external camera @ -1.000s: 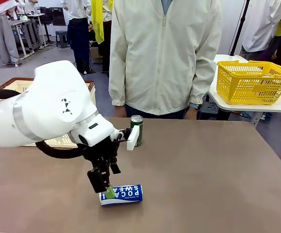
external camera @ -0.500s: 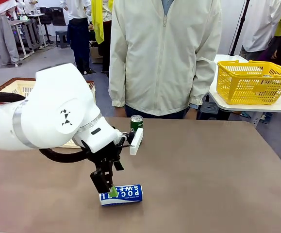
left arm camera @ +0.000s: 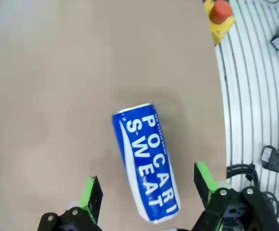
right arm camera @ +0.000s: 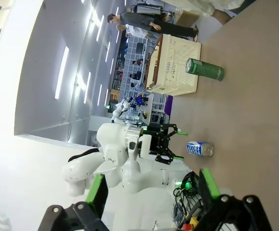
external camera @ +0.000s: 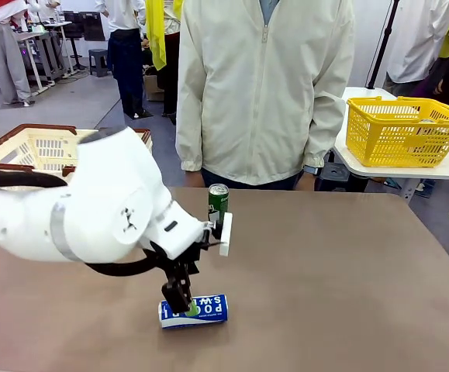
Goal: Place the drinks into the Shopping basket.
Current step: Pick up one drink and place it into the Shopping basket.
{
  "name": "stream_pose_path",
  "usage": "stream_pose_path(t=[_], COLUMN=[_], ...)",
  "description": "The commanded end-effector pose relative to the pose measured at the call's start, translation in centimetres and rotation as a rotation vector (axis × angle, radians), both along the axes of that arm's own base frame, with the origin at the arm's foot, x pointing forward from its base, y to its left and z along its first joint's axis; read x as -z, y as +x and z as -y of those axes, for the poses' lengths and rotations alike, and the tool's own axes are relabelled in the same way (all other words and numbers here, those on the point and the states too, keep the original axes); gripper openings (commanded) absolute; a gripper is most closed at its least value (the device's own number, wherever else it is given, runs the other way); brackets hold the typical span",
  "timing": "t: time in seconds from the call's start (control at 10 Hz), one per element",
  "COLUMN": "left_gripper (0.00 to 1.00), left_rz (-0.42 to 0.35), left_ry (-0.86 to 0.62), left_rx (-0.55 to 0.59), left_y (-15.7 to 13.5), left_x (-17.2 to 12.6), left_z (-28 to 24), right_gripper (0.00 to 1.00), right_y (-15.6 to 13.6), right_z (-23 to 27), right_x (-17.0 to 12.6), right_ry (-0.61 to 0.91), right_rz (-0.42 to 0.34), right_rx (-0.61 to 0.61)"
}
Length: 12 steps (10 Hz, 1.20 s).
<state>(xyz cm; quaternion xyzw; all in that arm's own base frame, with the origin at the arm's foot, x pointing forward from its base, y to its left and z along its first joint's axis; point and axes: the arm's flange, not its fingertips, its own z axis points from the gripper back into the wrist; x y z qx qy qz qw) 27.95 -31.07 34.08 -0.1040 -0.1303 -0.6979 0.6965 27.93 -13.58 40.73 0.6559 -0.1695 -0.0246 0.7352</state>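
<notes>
While the left gripper (left arm camera: 147, 191) hangs low over the blue can (external camera: 201, 310), fingers apart on either side and not yet closed, the pick-up step looks to be in hand. The can lies on its side near the robot's edge of the surface (external camera: 348, 263). The next move calls for closing squarely across its body, then lifting. The green can (external camera: 219, 203) stands upright near the far edge. The cream basket (external camera: 34, 151) sits on the far left corner, bare surface between. The right gripper (right arm camera: 152, 190) is apart, empty, well away.
</notes>
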Motion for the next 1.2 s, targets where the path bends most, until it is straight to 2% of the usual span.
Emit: stream_pose_path(t=[0.0,0.2,0.4,0.6,1.1], left_gripper=[1.00,1.00,1.00,1.00,1.00], left_rz=[-0.006,-0.032,-0.008,0.007,-0.017], left_ry=[0.067,0.124,0.166,0.180,0.194], left_rx=[-0.002,0.023,-0.027,-0.043,-0.022], left_y=[-1.7,-2.0,-1.5,-1.3,-1.2], left_x=[2.7,4.9,6.2,7.0,7.8], left_z=[0.6,2.0,2.2,2.2,2.6], right_gripper=[1.00,1.00,1.00,1.00,1.00], right_y=[-0.3,-0.3,-0.3,-0.3,-0.3], right_z=[0.2,0.2,0.2,0.2,0.2], right_x=[-0.1,-0.1,-0.1,-0.1,-0.1], right_ry=[-0.008,-0.008,-0.008,-0.008,-0.008], right_rz=[0.015,0.015,0.015,0.015,0.015], right_rx=[-0.013,-0.013,-0.013,-0.013,-0.013])
